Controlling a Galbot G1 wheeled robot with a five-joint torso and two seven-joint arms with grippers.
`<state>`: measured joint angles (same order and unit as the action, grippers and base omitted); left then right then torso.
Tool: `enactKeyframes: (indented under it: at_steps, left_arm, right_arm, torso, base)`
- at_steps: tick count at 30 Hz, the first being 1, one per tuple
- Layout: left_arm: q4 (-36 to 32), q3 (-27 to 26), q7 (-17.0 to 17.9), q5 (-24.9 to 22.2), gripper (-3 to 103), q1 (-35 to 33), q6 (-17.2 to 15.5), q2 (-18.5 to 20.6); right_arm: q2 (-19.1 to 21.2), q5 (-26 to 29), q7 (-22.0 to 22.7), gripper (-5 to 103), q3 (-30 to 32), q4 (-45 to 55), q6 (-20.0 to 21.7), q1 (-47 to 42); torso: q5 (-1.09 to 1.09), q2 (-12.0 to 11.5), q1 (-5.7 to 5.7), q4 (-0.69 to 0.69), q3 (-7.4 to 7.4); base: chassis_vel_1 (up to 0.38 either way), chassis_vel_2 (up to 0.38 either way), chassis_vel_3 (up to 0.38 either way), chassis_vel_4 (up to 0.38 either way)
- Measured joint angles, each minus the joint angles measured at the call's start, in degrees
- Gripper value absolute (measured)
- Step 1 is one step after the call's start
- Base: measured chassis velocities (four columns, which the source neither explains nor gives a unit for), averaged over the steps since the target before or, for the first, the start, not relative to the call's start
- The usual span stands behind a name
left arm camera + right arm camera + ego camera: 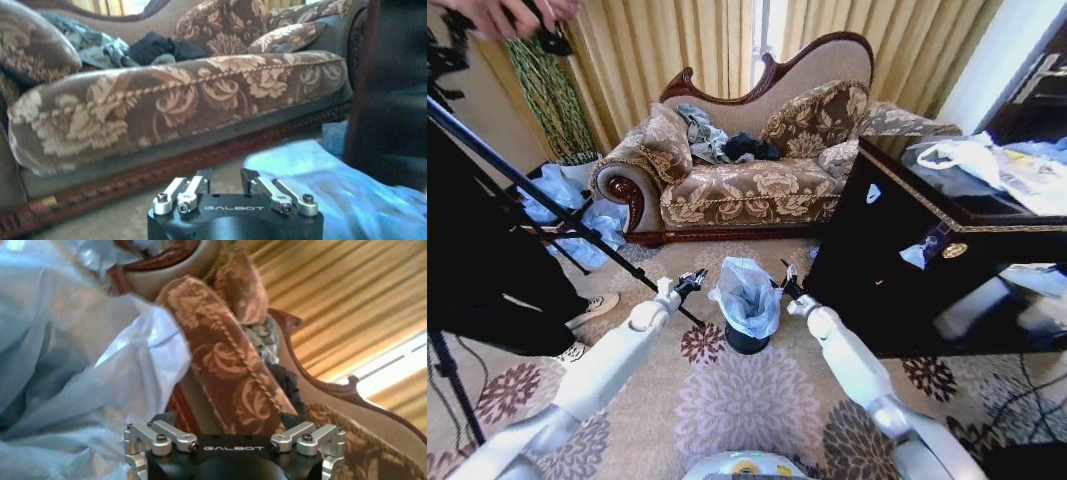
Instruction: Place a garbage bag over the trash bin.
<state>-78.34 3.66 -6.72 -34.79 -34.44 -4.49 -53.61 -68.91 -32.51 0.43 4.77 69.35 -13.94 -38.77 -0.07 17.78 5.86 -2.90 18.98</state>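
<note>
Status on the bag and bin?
Left gripper open, left of bin. Right gripper open beside the garbage bag. Bag draped over trash bin, base showing. Tripod leg near left arm.

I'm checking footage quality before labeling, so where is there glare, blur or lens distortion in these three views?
Head view: wide-angle bending at the edges, the window behind the sofa blown out. Left wrist view: soft throughout, the garbage bag a glowing blue smear. Right wrist view: bright window strip, the garbage bag close and blurred.
</note>
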Motion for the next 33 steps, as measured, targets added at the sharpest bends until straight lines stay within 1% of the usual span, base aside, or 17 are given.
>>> enactKeyframes:
  at_steps: [1, 4, 6, 9, 14, 17, 18, 19, 23, 24, 25, 26, 27, 28, 30, 31, 33]
  left_arm:
    - [0.0, 0.0, 0.0, 0.0, 31, 0.0, 0.0, 0.0]
    - [7.4, 3.0, -0.7, 0.3, 47, 6.1, 1.7, -3.1]
    - [8.0, 3.2, -0.8, 0.3, 47, 6.5, 1.8, -3.5]
    - [15.6, 6.3, -2.4, 0.0, 64, 11.2, 3.4, -7.5]
    - [18.7, 8.8, -4.1, 0.4, 74, 13.6, 4.6, -9.1]
    - [16.4, 10.8, -6.3, -3.0, 90, 14.8, 3.1, -8.8]
    - [16.4, 10.8, -6.3, -3.0, 90, 14.8, 3.1, -8.8]
    - [15.6, 11.5, -6.9, -5.0, 94, 15.2, 2.0, -8.9]
    - [13.3, 12.0, -6.0, -8.9, 79, 15.5, -1.7, -9.5]
    - [11.8, 12.4, -4.0, -11.1, 74, 15.6, -4.7, -9.8]
    - [11.6, 12.8, -3.0, -12.1, 69, 15.8, -6.1, -10.2]
    - [11.6, 12.8, -3.0, -12.1, 69, 15.8, -6.1, -10.2]
    - [11.9, 13.3, -1.8, -12.8, 69, 16.0, -7.5, -10.9]
    - [12.9, 13.9, -0.8, -13.4, 63, 16.4, -9.1, -11.9]
    - [14.4, 14.1, 0.2, -14.3, 52, 16.6, -10.7, -13.4]
    - [14.4, 14.1, 0.2, -14.3, 52, 16.6, -10.7, -13.4]
    - [15.6, 14.2, 0.3, -14.8, 42, 16.6, -11.8, -14.8]
  right_arm:
    - [0.0, 0.0, 0.0, 100, 0.0, 0.0, 0.0, 0.0]
    - [4.3, 9.8, -2.9, 100, 1.2, 9.9, 5.0, -6.4]
    - [4.6, 10.8, -3.2, 100, 1.5, 10.8, 5.6, -7.1]
    - [6.7, 18.4, -4.3, 100, 3.0, 16.9, 9.5, -12.3]
    - [7.4, 20.0, -4.3, 100, 3.5, 18.6, 9.9, -15.0]
    - [7.4, 21.9, -4.3, 100, 4.2, 19.9, 10.3, -17.4]
    - [7.4, 21.9, -4.3, 100, 4.2, 19.9, 10.3, -17.4]
    - [7.2, 22.0, -4.2, 100, 4.6, 20.3, 10.4, -18.0]
    - [7.3, 22.3, -3.9, 100, 5.3, 21.2, 10.4, -19.2]
    - [7.7, 22.6, -3.9, 100, 5.6, 21.5, 10.4, -19.5]
    - [7.8, 22.6, -3.9, 100, 5.9, 21.5, 10.4, -19.6]
    - [7.8, 22.6, -3.9, 100, 5.9, 21.5, 10.4, -19.6]
    - [7.9, 22.6, -3.8, 100, 6.2, 21.6, 10.3, -19.8]
    - [8.0, 22.6, -3.8, 100, 6.5, 21.7, 10.3, -20.0]
    - [8.3, 22.7, -3.7, 100, 7.0, 22.4, 10.2, -20.8]
    - [8.3, 22.7, -3.7, 100, 7.0, 22.4, 10.2, -20.8]
    - [8.6, 23.0, -3.7, 100, 7.4, 23.6, 10.0, -21.8]
  torso:
    - [0.00, 0.0, 0.00, 0.00, 0.00]
    - [-0.01, 0.0, 0.01, -0.05, 0.00]
    - [-0.02, 0.0, 0.01, -0.05, 0.01]
    - [-0.03, 0.0, 0.01, -0.02, 0.01]
    - [-0.03, 0.0, 0.01, -0.03, 0.01]
    - [-0.01, 0.0, 0.01, -0.01, 0.01]
    - [-0.01, 0.0, 0.01, -0.01, 0.01]
    - [-0.02, 0.0, 0.01, 0.00, 0.00]
    - [-0.03, 0.0, 0.01, -0.01, 0.01]
    - [-0.01, 0.0, 0.01, -0.01, 0.01]
    - [0.00, 0.0, 0.00, -0.01, 0.00]
    - [0.00, 0.0, 0.00, -0.01, 0.00]
    - [-0.01, 0.0, 0.00, 0.00, 0.00]
    - [-0.03, 0.0, 0.01, -0.01, 0.01]
    - [-0.02, 0.0, 0.01, -0.01, 0.01]
    - [-0.02, 0.0, 0.01, -0.01, 0.01]
    - [-0.02, 0.0, 0.01, -0.02, 0.01]
  base:
    - [0.000, 0.000, 0.000, 0.000]
    - [0.000, 0.000, 0.000, 0.000]
    - [0.000, 0.000, 0.000, 0.000]
    - [0.000, 0.000, 0.000, 0.000]
    - [0.000, 0.000, 0.000, 0.000]
    - [0.000, 0.000, 0.000, 0.000]
    - [0.000, 0.000, 0.000, 0.000]
    - [0.000, 0.000, 0.000, 0.000]
    - [0.000, 0.000, 0.000, 0.000]
    - [0.000, 0.000, 0.000, 0.000]
    - [0.000, 0.000, 0.000, 0.000]
    - [0.000, 0.000, 0.000, 0.000]
    - [0.000, 0.000, 0.000, 0.000]
    - [0.000, 0.000, 0.000, 0.000]
    - [0.000, 0.000, 0.000, 0.000]
    - [0.000, 0.000, 0.000, 0.000]
    - [0.000, 0.000, 0.000, 0.000]
